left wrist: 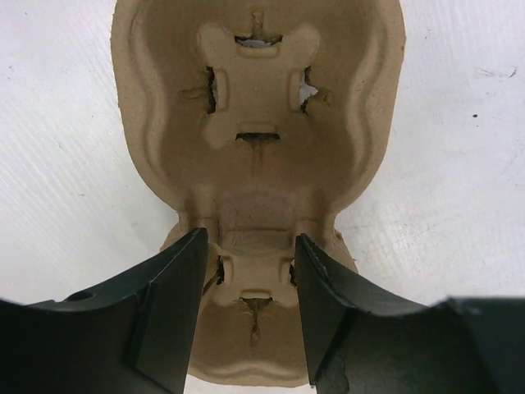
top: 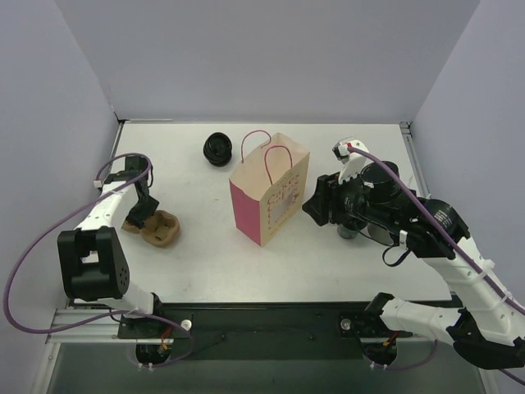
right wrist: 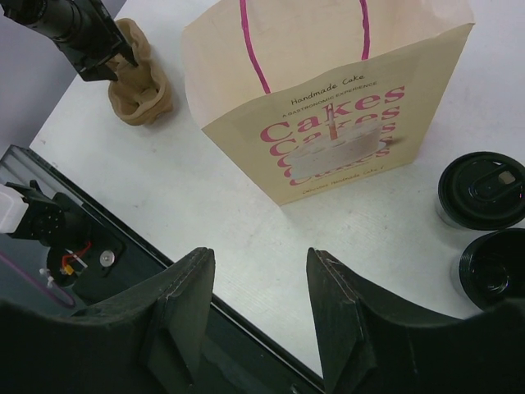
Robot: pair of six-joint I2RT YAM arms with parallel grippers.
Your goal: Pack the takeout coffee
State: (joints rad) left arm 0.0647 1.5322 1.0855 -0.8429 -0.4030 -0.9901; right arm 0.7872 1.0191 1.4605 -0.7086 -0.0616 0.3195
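Two takeout coffee cups with black lids (right wrist: 481, 190) (right wrist: 496, 267) stand on the table to the right of the pink and cream paper bag (right wrist: 328, 98). From above, one cup (top: 348, 231) shows only partly under the right arm. My right gripper (right wrist: 261, 271) hangs open above bare table, near the front edge, with nothing between its fingers. My left gripper (left wrist: 250, 238) is open, and its fingers straddle the near pocket of the brown pulp cup carrier (left wrist: 258, 123). The carrier (top: 160, 228) lies left of the upright bag (top: 269, 197).
A short ribbed black stack (top: 218, 148) sits at the back, left of the bag's handles. A black rail (top: 262, 316) runs along the table's near edge. Grey walls close in the left, back and right sides.
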